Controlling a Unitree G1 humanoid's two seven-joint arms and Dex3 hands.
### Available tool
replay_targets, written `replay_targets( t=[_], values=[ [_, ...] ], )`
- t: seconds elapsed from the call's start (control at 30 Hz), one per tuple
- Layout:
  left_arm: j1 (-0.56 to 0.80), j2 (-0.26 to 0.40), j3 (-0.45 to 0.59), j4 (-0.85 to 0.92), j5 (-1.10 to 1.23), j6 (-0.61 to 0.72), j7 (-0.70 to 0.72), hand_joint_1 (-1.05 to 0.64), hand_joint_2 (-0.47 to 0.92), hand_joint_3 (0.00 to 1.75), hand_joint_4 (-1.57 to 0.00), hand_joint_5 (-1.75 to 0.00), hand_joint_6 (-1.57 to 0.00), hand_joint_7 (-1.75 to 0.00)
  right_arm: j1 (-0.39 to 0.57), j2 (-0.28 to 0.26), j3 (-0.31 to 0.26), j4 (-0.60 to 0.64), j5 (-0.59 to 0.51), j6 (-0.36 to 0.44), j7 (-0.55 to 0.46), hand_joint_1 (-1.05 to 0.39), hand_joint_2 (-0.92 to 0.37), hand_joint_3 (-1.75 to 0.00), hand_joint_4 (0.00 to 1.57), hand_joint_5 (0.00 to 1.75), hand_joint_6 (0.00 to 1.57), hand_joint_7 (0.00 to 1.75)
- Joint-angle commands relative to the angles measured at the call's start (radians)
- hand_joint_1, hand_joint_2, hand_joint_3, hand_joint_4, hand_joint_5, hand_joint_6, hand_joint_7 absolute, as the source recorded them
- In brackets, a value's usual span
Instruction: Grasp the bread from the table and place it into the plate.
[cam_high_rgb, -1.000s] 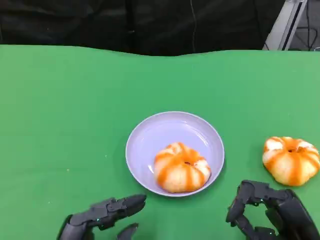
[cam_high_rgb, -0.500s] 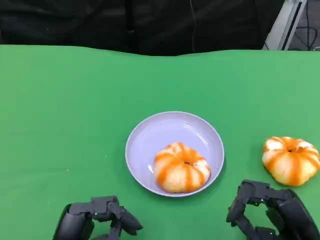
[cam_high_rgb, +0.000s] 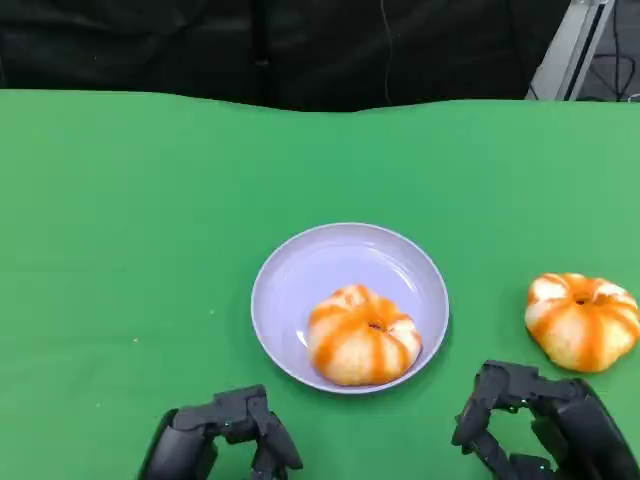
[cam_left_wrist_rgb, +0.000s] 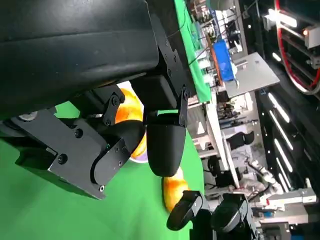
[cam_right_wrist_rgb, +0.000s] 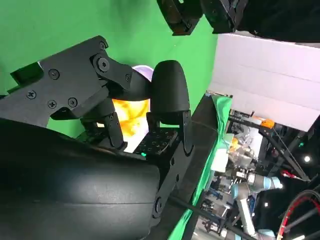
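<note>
Two robot hands are seen at the near edge of the green worktop (cam_high_rgb: 120, 250) in the head view. The left robot hand (cam_high_rgb: 225, 440) is curled inward with nothing held in it, just short of the plate. The right robot hand (cam_high_rgb: 540, 420) is loosely bent with its fingertips close together and nothing between them; it is set near the loose bread, a little to the inside of it.

Beyond the left robot hand, the pale lilac plate (cam_high_rgb: 300, 270) lies near the middle of the worktop. One orange-striped bun (cam_high_rgb: 362, 335) already sits inside it, toward its near right rim. The rest of the plate floor is bare.

To the right of the plate, apart from its rim, the bread (cam_high_rgb: 582, 320) still to be moved rests directly on the worktop, just beyond the right robot hand.

The bread is judged to be light and soft, with a rounded, lobed top that could be dented by a hard squeeze. A gentle hold across its widest part, fingers on opposite sides low on the flanks, is judged safest; the smooth crust may slip if only the crown is pinched.

At the far side, a dark backdrop (cam_high_rgb: 300, 50) is seen behind the worktop.
</note>
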Motion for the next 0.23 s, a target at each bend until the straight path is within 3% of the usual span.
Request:
replay_targets(
  t=[0.03, 0.23],
  values=[
    [0.002, 0.012, 0.000, 0.007, 0.013, 0.002, 0.024, -0.09, 0.45, 1.37, -0.88, -1.59, -0.90, -1.36, 0.013, -0.015, -0.007, -0.011, 0.009, -0.003, -0.002, -0.21, -0.60, -0.92, 0.79, 1.59, 0.81, 1.31],
    [0.002, 0.014, -0.003, 0.008, -0.008, 0.001, 0.017, -0.11, 0.46, 1.35, -0.88, -1.60, -0.90, -1.36, 0.015, -0.016, -0.007, -0.012, 0.009, -0.002, -0.001, -0.22, -0.61, -0.92, 0.80, 1.58, 0.80, 1.31]
  ],
)
